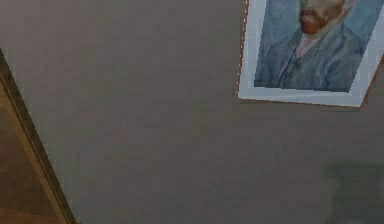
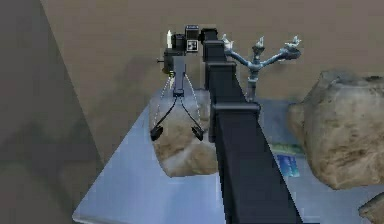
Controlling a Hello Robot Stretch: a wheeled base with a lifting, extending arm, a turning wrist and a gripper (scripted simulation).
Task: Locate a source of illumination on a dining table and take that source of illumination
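My gripper (image 2: 177, 130) near a tan lump (image 2: 188, 155); candelabra (image 2: 256, 60) at two o'clock. I might snag the lump (load: cannot tell).

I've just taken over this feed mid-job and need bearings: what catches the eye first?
In the arm side view, the dark arm stretches over a pale table, its gripper at a rough brown lump. Beyond it stands a silver branched candle holder. A framed portrait hangs at the forward view's upper right.
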